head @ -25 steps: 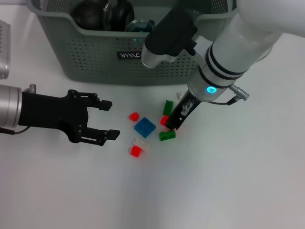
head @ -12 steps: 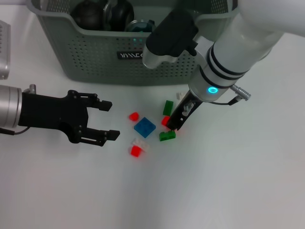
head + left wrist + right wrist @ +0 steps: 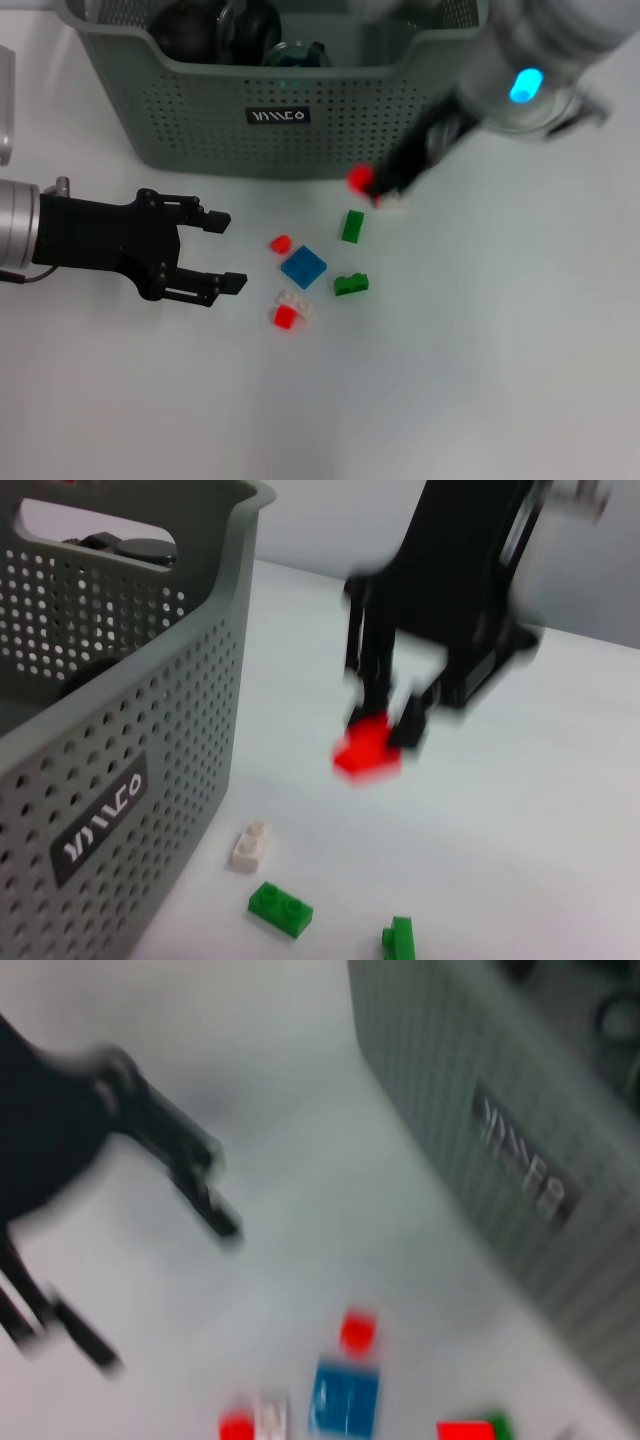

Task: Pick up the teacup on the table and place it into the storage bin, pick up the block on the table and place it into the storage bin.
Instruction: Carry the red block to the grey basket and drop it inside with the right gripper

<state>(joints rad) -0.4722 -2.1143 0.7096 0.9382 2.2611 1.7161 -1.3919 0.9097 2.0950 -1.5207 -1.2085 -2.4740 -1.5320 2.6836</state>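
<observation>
My right gripper (image 3: pixel 378 190) hangs above the table just in front of the storage bin (image 3: pixel 200 120), shut on a small red block (image 3: pixel 360 178). The left wrist view shows the same red block (image 3: pixel 367 751) pinched under the black fingers (image 3: pixel 372 670). Loose blocks lie below: blue (image 3: pixel 303 267), two green (image 3: pixel 352 226) (image 3: pixel 351 284), red (image 3: pixel 281 243) (image 3: pixel 285 317) and white (image 3: pixel 297 300). My left gripper (image 3: pixel 228 250) rests open left of the blocks, holding nothing. The teacup is not visible on the table; dark rounded items (image 3: pixel 215 25) lie inside the bin.
A small white brick (image 3: pixel 250 845) lies close to the bin's front wall (image 3: pixel 100 780). A grey object (image 3: pixel 5 100) sits at the far left edge. Bare white table stretches along the front and right.
My right gripper has risen from the block cluster toward the bin, carrying the red block up with it. The left arm has not moved.
</observation>
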